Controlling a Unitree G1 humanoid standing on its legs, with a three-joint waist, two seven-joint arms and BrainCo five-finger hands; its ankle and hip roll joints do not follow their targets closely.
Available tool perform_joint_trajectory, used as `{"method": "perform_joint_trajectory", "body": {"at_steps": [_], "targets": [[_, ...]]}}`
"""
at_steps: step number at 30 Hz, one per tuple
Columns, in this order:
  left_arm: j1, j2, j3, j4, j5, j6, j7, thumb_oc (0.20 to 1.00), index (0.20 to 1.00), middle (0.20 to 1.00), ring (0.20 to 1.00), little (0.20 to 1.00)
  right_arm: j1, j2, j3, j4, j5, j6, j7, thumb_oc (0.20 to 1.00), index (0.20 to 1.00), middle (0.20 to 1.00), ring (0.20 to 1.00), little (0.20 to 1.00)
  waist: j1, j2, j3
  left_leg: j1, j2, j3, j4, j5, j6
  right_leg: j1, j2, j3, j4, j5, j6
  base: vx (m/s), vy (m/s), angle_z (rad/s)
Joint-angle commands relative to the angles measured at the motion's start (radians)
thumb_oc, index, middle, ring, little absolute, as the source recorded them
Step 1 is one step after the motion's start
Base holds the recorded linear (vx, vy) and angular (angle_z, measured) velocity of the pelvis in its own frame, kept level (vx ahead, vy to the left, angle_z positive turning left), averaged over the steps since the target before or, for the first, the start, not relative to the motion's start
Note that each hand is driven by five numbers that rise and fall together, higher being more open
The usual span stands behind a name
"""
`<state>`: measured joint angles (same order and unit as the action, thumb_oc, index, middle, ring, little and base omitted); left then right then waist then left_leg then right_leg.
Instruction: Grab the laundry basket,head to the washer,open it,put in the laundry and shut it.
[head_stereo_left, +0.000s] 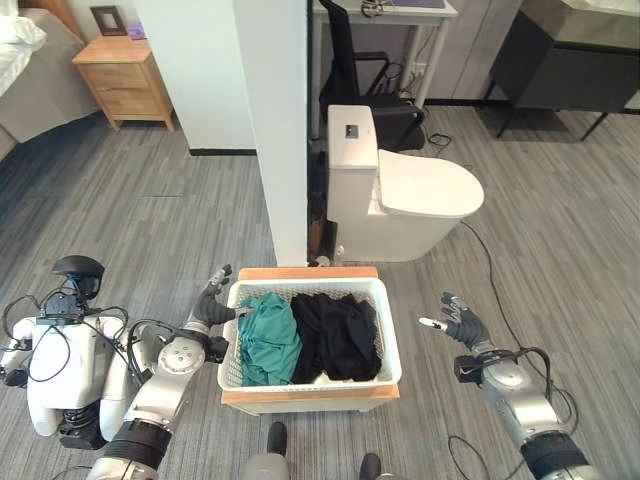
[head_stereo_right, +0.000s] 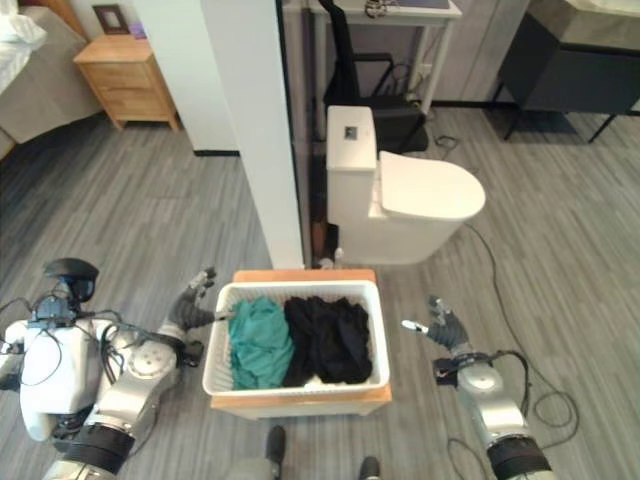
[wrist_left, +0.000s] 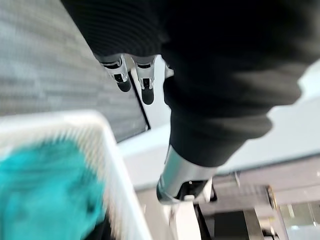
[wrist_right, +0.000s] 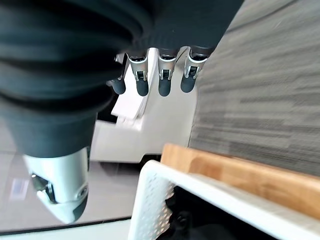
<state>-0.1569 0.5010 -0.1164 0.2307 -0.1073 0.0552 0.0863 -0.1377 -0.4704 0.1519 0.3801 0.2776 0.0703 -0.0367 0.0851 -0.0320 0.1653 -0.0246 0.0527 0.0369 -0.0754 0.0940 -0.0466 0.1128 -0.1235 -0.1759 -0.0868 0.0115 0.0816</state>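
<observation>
The white laundry basket (head_stereo_left: 310, 375) sat on a small wooden-topped stand, directly in front of the robot and just short of a white partition wall (head_stereo_left: 280, 130). Inside it, a teal garment (head_stereo_left: 268, 338) lay on the robot's left side and a black garment (head_stereo_left: 338, 335) on the right, touching each other.

The left hand (head_stereo_left: 208, 305) was at the basket's left rim, fingers straight and spread, a fingertip at or just beside the rim; contact could not be confirmed. The right hand (head_stereo_left: 458, 322) hovered clear of the basket's right side, fingers relaxed and open, holding nothing.

Beyond the wall stood a white toilet (head_stereo_left: 400, 195) with its lid closed. A wooden nightstand (head_stereo_left: 122, 80) stood far off to the left, and a black chair (head_stereo_left: 365, 75) behind the toilet.
</observation>
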Motion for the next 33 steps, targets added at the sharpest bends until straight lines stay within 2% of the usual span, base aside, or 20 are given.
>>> {"method": "perform_joint_trajectory", "body": {"at_steps": [1, 5, 10, 11, 15, 23, 29, 33], "targets": [[-0.063, 0.013, 0.03, 0.023, 0.052, -0.016, 0.043, 1.0, 1.0, 1.0, 1.0, 1.0, -0.071, -0.047, -0.019, -0.008, -0.031, -0.017, -0.015, 1.0, 1.0, 1.0, 1.0, 1.0, 0.018, 0.009, -0.009, -0.018, 0.071, -0.005, 0.093, -0.096, -0.02, -0.062, -0.028, 0.006, 0.065, -0.019, 0.023, -0.06, 0.015, 0.03], [-0.039, 0.029, 0.036, 0.049, 0.015, 0.021, 0.003, 1.0, 1.0, 1.0, 1.0, 1.0, -0.113, -0.044, -0.013, -0.012, -0.04, -0.001, -0.016, 1.0, 1.0, 1.0, 1.0, 1.0, 0.021, 0.021, 0.017, -0.035, 0.068, -0.003, 0.068, -0.079, -0.017, -0.094, -0.031, 0.006, 0.05, 0.002, 0.03, -0.09, 0.006, 0.03], [-0.071, 0.018, -0.068, 0.134, -0.073, 0.069, -0.055, 1.0, 1.0, 1.0, 1.0, 1.0, -0.198, -0.059, 0.027, -0.001, -0.04, 0.022, -0.025, 1.0, 1.0, 1.0, 1.0, 1.0, 0.004, 0.033, 0.068, -0.086, 0.071, -0.003, 0.055, -0.05, -0.015, -0.161, -0.024, 0.014, 0.059, 0.018, 0.028, -0.14, 0.005, -0.02], [-0.093, 0.004, -0.092, 0.16, -0.134, 0.067, -0.053, 1.0, 1.0, 1.0, 1.0, 1.0, -0.231, -0.058, 0.046, 0.01, -0.03, 0.022, -0.032, 1.0, 1.0, 1.0, 1.0, 1.0, -0.002, 0.037, 0.089, -0.108, 0.07, -0.004, 0.053, -0.038, -0.015, -0.188, -0.024, 0.015, 0.065, 0.025, 0.027, -0.16, 0.005, 0.01], [-0.129, -0.008, -0.141, 0.199, -0.232, 0.06, -0.049, 1.0, 1.0, 1.0, 1.0, 1.0, -0.276, -0.059, 0.08, 0.042, -0.009, 0.019, -0.047, 1.0, 1.0, 1.0, 1.0, 1.0, -0.01, 0.044, 0.113, -0.138, 0.07, -0.004, 0.05, -0.021, -0.017, -0.224, -0.022, 0.016, 0.075, 0.033, 0.025, -0.11, 0.008, 0.03], [-0.239, 0.012, -0.254, 0.238, -0.42, 0.032, 0.005, 1.0, 1.0, 1.0, 1.0, 1.0, -0.4, -0.015, 0.19, 0.182, 0.108, 0.018, -0.074, 1.0, 1.0, 1.0, 1.0, 1.0, -0.017, 0.06, 0.161, -0.183, 0.069, 0.002, 0.045, 0.009, -0.021, -0.279, -0.023, 0.017, 0.075, 0.062, 0.027, -0.07, 0.014, 0.04], [-0.261, 0.034, -0.208, 0.192, -0.392, 0.009, 0.055, 1.0, 1.0, 1.0, 1.0, 1.0, -0.388, 0.006, 0.206, 0.164, 0.136, 0.013, -0.076, 1.0, 1.0, 1.0, 1.0, 1.0, -0.012, 0.056, 0.171, -0.186, 0.068, 0.007, 0.037, 0.017, -0.024, -0.282, -0.026, 0.013, 0.069, 0.07, 0.028, 0.0, 0.0, 0.0], [-0.22, 0.061, -0.103, 0.091, -0.334, -0.016, 0.08, 1.0, 1.0, 1.0, 1.0, 1.0, -0.306, 0.0, 0.165, 0.122, 0.116, 0.002, -0.064, 1.0, 1.0, 1.0, 1.0, 1.0, -0.004, 0.057, 0.165, -0.174, 0.065, 0.001, 0.025, 0.015, -0.024, -0.273, -0.029, 0.008, 0.073, 0.06, 0.027, 0.03, -0.013, 0.01]]}}
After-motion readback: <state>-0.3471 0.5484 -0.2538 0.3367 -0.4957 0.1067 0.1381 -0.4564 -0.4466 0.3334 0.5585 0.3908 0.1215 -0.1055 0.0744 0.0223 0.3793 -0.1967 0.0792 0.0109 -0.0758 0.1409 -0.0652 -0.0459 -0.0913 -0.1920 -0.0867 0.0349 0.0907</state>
